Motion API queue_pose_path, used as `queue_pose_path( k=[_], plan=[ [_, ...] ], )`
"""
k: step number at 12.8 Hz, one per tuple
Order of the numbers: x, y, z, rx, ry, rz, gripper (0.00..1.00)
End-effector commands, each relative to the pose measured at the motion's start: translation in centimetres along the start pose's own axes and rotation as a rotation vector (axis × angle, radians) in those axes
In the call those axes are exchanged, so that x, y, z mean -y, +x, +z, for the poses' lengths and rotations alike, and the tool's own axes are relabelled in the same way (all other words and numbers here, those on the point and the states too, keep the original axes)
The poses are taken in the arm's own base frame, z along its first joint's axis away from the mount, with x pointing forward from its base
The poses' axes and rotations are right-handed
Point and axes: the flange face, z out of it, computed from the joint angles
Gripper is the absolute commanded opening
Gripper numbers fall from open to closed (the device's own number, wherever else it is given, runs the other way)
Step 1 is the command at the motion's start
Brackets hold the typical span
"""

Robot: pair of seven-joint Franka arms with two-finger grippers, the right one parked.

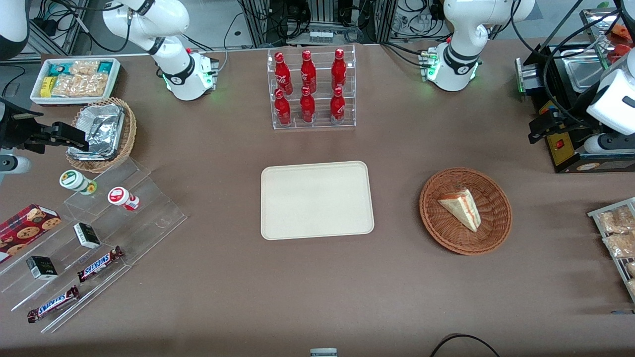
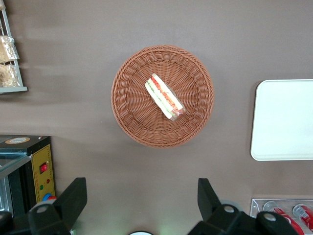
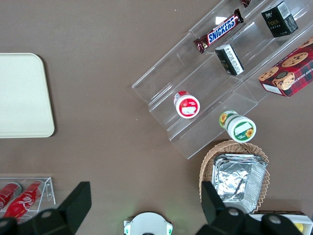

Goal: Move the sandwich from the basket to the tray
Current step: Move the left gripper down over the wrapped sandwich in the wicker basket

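Note:
The sandwich (image 1: 462, 207) (image 2: 164, 97), a pale wedge with red and green filling along one edge, lies in the round reddish-brown basket (image 1: 436, 218) (image 2: 132, 112). The cream tray (image 1: 316, 199) (image 2: 283, 120) lies flat beside the basket, toward the parked arm's end, with nothing on it. My gripper (image 1: 538, 130) (image 2: 142, 198) hangs high above the table, farther from the front camera than the basket and a little toward the working arm's end. It is open, and only bare brown table shows between its black fingers (image 2: 73, 198).
A clear rack of red bottles (image 1: 312, 89) stands farther from the front camera than the tray. A black machine (image 1: 570, 144) sits beside my gripper. A wire rack of snack packets (image 1: 617, 238) lies at the working arm's end, nearer the camera than the basket.

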Motion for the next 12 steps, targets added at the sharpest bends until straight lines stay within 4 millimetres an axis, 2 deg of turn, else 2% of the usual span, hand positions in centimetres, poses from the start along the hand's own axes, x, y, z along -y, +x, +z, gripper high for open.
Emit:
queue_pose_path(
  k=[1, 5, 8, 11, 12],
  plan=[
    [0.2, 0.0, -0.8, 0.001, -0.022, 0.006, 1.0],
    [0.3, 0.7, 1.1, 0.029, -0.003, -0.008, 1.0],
    [-0.2, 2.7, 6.7, 0.054, 0.006, -0.05, 1.0],
    [-2.7, 3.8, 12.6, 0.016, 0.005, -0.142, 1.0],
    [-2.9, 3.9, 14.0, 0.008, 0.004, -0.165, 1.0]
  ],
)
